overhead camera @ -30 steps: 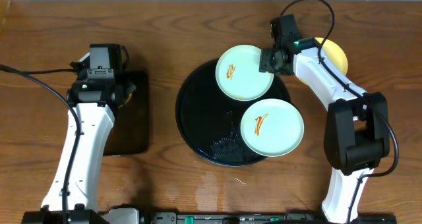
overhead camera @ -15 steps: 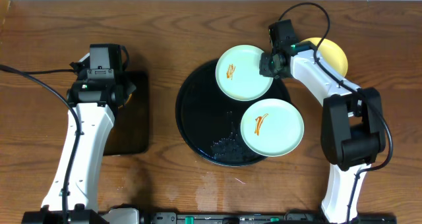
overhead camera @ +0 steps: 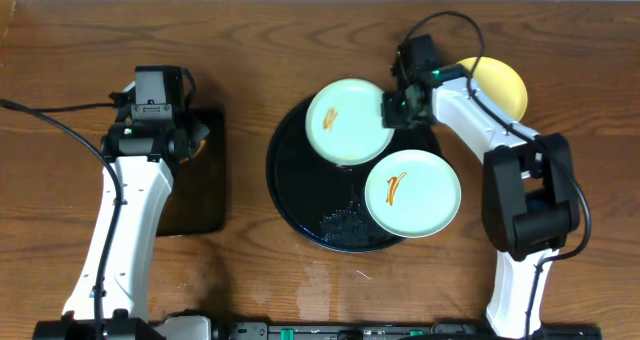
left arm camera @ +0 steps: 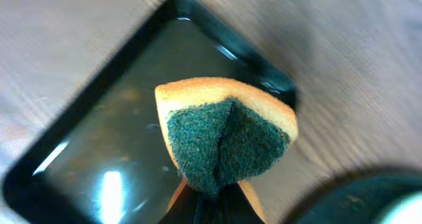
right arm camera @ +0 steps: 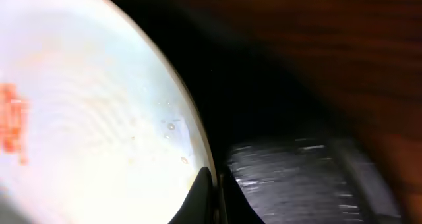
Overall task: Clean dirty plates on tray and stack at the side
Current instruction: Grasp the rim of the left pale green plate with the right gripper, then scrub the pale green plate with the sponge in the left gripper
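Observation:
One pale mint-green plate (overhead camera: pixel 348 120) with an orange smear hangs over the back of the round black tray (overhead camera: pixel 295 175). My right gripper (overhead camera: pixel 391 108) is shut on its right rim. In the right wrist view the fingers pinch the plate (right arm camera: pixel 86 105) edge at the right gripper (right arm camera: pixel 212 188). A second smeared mint plate (overhead camera: pixel 412 192) lies on the tray's right side. The yellow plate (overhead camera: pixel 497 85) rests on the wood tabletop behind my right arm. My left gripper (overhead camera: pixel 190 140) stays shut on a yellow-and-green sponge (left arm camera: pixel 224 132), the left gripper (left arm camera: pixel 211 207) showing at the bottom of its wrist view.
A small rectangular black tray (overhead camera: pixel 205 185) lies under the left gripper, its glossy floor (left arm camera: pixel 99 151) seen beneath the sponge. Water drops glisten on the round tray's front (overhead camera: pixel 345 220). Cables trail alongside both arms toward the table's front.
My right gripper has shut on the back mint plate's rim and the plate has shifted slightly left. The left arm and sponge have not moved.

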Controlling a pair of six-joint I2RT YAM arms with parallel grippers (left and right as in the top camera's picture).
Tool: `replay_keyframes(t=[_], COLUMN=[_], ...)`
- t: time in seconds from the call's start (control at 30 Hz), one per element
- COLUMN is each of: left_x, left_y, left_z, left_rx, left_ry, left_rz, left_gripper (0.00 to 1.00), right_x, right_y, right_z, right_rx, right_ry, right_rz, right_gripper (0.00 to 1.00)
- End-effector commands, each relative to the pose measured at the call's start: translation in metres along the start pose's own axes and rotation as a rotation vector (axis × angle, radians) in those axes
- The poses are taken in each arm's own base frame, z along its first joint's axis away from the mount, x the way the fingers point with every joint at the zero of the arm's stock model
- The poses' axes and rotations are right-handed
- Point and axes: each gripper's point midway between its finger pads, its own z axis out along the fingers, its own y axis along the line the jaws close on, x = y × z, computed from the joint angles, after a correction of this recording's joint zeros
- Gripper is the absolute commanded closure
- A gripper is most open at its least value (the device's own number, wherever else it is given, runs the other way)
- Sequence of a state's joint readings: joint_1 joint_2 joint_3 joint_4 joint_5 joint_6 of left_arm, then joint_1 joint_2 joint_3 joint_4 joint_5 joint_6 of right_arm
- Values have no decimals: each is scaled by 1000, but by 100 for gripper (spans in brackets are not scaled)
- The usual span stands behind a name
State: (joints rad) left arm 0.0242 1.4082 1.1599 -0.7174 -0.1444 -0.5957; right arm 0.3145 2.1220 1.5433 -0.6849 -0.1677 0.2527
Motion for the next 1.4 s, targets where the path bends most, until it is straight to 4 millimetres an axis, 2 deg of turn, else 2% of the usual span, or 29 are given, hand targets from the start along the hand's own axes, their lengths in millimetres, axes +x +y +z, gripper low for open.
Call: replay_keyframes(t=[0.0, 0.07, 0.23, 0.4, 0.47, 0.63, 0.77, 0.93, 1.17, 1.37], left_x=[19, 29, 59, 95, 116, 134, 151, 177, 189, 195], left_y=[-46, -63, -88, -116, -136, -166, -182, -190, -199, -186], left_z=[-6, -9, -3, 13, 21, 34, 45, 63, 84, 105], left_rx=[234, 298, 321, 344, 384, 435, 451, 427, 428, 357], left_ry=[102, 129, 186, 261, 300, 289, 304, 354, 364, 353], left_rz=[160, 200, 273, 325, 356, 385, 373, 332, 298, 331], left_gripper=[92, 92, 92, 92, 92, 92, 92, 92, 92, 92], right_x=[14, 17, 22, 18, 20, 31, 34, 34, 32, 32], right_y=[34, 40, 53, 48, 46, 47, 50, 53, 51, 50], right_z=[5, 8, 17, 18, 22, 37, 42, 42, 42, 42], right_rx=[-81, -67, -53, 10, 18, -10, -33, -35, -32, -31], right_ry=[37, 40, 39, 12, 22, 72, 86, 82, 76, 78], right_rz=[-122, -146, -174, -142, -135, -111, -108, -113, -111, -110], right_gripper=[99, 99, 99, 99, 99, 99, 99, 99, 99, 99])
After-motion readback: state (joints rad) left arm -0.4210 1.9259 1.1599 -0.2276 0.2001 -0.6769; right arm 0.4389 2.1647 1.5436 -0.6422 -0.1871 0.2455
